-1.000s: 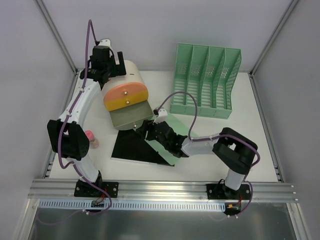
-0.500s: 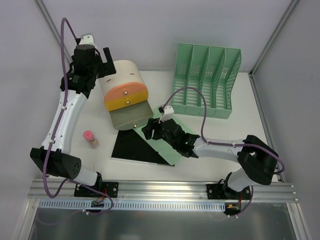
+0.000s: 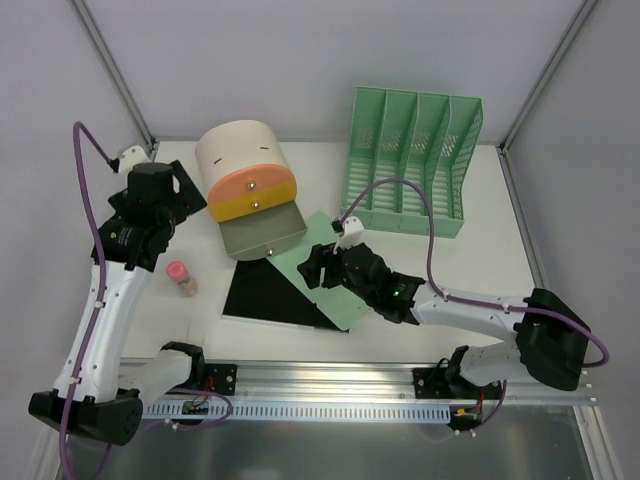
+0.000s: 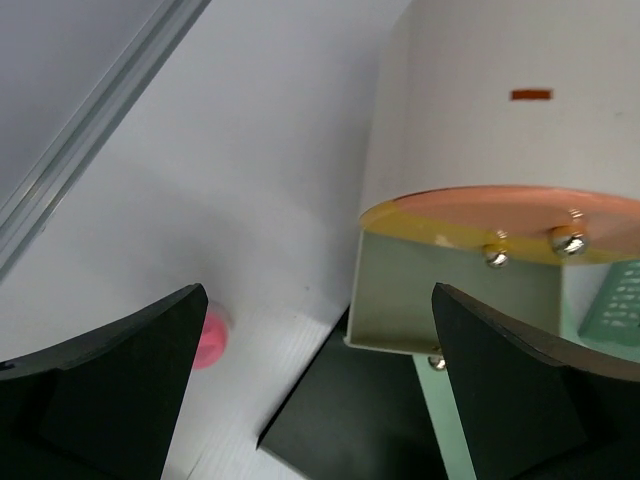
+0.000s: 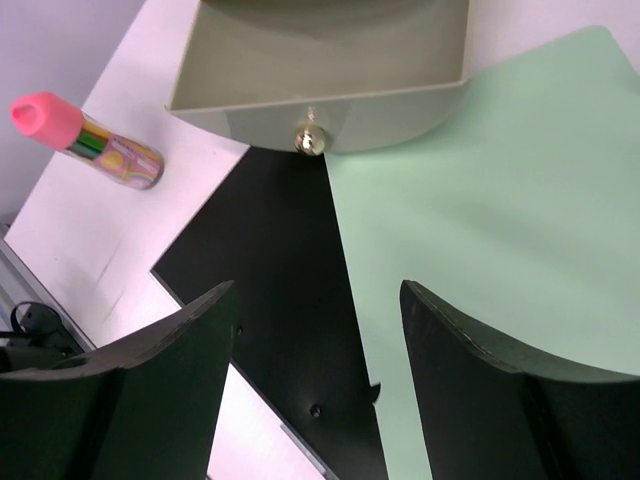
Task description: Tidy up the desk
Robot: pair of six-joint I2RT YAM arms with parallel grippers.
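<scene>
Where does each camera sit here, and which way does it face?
Top external: fixed overhead behind the robot, looking down on the desk; left arm, right arm, drawer box, file rack, black sheet, pink-capped tube.
Left wrist: on the left arm, facing the drawer box past the open left pincer.
Right wrist: on the right arm, looking down past the right pincer at the open drawer and green sheet.
Shared: both wrist views show the drawer box, black sheet and pink-capped tube.
</scene>
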